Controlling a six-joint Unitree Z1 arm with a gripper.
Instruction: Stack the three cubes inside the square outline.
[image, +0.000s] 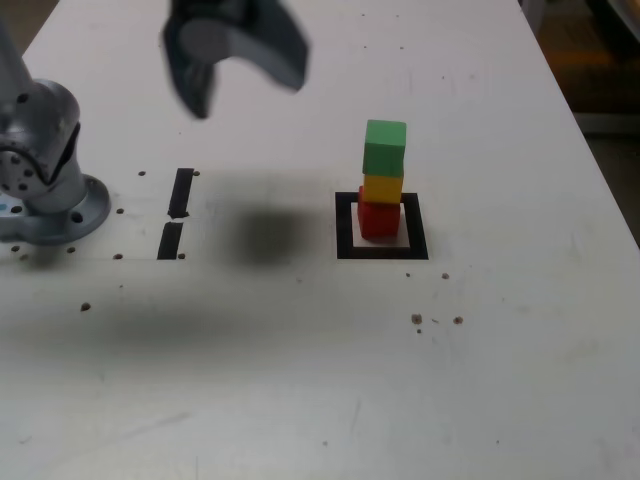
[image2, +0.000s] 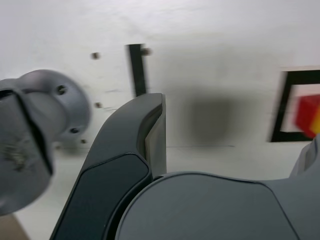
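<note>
The three cubes stand as one tower inside the square outline (image: 346, 228), right of centre in the exterior view. The red cube (image: 379, 219) is at the bottom, the yellow cube (image: 382, 188) sits on it, and the green cube (image: 385, 147) is on top, turned slightly. My gripper (image: 245, 88) hangs blurred high above the table, well off to the exterior view's left of the tower, open with nothing between its fingers. The wrist view shows one dark finger (image2: 150, 130), part of the outline (image2: 280, 112) and the red cube (image2: 306, 112) at the picture's edge.
Two short black tape strips (image: 181, 192) (image: 170, 240) lie between the tower and the arm's grey base (image: 45, 190) at the exterior view's left. Small dark holes dot the white table (image: 320, 380). The table's right edge (image: 600, 170) drops to the floor.
</note>
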